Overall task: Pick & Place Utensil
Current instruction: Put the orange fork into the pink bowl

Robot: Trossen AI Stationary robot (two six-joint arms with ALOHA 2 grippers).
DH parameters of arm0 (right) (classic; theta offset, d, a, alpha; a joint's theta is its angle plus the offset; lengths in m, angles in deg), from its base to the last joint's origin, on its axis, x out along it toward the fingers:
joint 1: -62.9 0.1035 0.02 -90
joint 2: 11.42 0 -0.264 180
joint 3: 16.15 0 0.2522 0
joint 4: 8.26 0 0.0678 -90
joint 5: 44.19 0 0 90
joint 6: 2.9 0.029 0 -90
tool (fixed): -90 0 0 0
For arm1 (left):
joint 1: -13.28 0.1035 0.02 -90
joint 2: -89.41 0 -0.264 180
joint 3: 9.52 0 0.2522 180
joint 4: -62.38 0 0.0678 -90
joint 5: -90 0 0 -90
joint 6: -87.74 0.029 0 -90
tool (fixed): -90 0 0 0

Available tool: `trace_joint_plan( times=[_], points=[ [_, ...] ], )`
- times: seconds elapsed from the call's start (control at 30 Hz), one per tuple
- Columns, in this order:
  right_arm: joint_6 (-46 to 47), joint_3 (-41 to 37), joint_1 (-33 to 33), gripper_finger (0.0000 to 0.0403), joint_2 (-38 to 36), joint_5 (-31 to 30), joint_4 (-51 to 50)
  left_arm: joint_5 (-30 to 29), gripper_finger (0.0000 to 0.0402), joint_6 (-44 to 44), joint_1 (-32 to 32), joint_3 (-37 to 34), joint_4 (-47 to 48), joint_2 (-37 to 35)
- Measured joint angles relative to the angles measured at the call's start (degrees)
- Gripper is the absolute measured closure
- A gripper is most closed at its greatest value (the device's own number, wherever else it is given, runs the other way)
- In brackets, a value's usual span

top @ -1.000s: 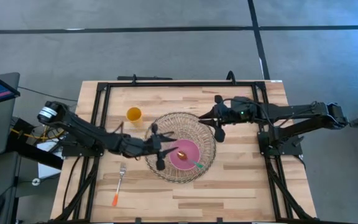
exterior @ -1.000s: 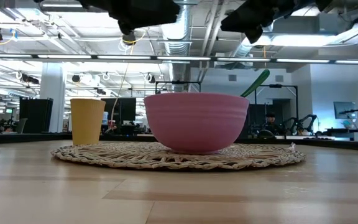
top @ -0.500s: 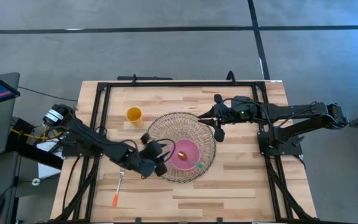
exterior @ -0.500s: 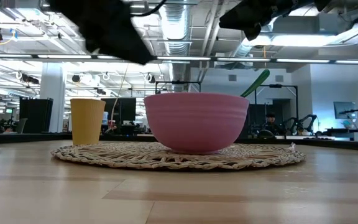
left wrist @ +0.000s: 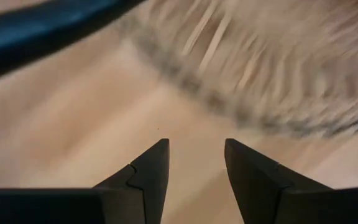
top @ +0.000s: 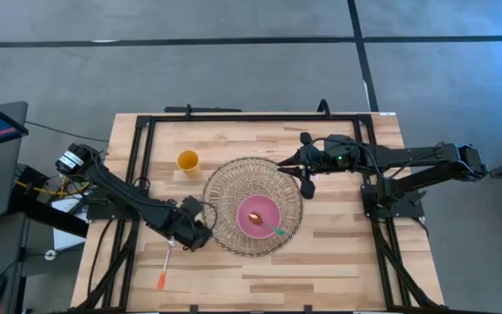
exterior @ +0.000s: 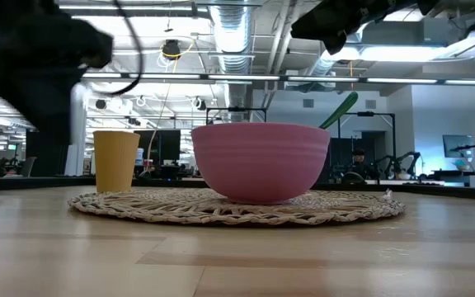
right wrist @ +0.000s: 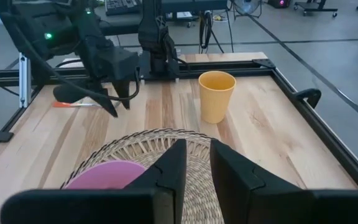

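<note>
A fork (top: pixel 166 264) with an orange handle lies flat on the wood near the table's left near corner; the right wrist view shows its handle (right wrist: pixel 73 104). A pink bowl (top: pixel 258 215) stands on a round woven mat (top: pixel 234 179), and a green-handled spoon (top: pixel 274 229) leans in it, its handle (exterior: pixel 340 109) rising over the rim. My left gripper (top: pixel 192 237) hovers open just off the mat's left near edge, beside the fork's tine end; its fingers (left wrist: pixel 154 165) point down at bare wood. My right gripper (top: pixel 306 177) waits above the mat's far right edge, its fingers a narrow gap apart.
A yellow cup (top: pixel 187 160) stands on the wood left of the mat's far side, also seen in the low view as the cup (exterior: pixel 115 161). Black frame rails (top: pixel 142 166) run along the table's sides. Bare wood stretches along the near edge.
My left gripper has swung from above the pink bowl toward the table's left and near edges, coming down off the mat beside the fork's tine end. The bowl, spoon, fork and cup have stayed put.
</note>
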Motion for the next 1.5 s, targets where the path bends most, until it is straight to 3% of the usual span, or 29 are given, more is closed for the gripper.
trace_joint_plan(
  times=[0.1,0.2,0.7,0.93,1.3,1.5],
  points=[
    [0.0,0.0,0.0,0.0337,0.0,0.0,-0.1,9.2,0.0245,-6.0,-0.9,0.0,1.8,0.0],
    [0.0,0.0,0.0,0.0337,0.0,0.0,-0.2,14.3,0.0245,-10.3,-3.1,0.0,1.8,0.0],
    [-0.2,0.0,-1.4,0.0337,0.0,-0.1,2.4,16.9,0.0245,-34.1,-16.8,-5.8,-0.7,0.0],
    [-0.2,0.0,-4.0,0.0337,0.0,-0.1,6.5,13.6,0.0245,-35.1,-20.3,-5.8,-5.4,1.5],
    [-0.1,0.0,-6.9,0.0337,0.0,-0.2,7.7,13.6,0.0248,-35.2,-22.3,-5.6,-6.7,7.3],
    [-0.1,0.0,-6.9,0.0337,0.0,-0.2,7.7,10.3,0.0306,-26.7,-22.4,-5.6,-7.9,7.7]
  ],
)
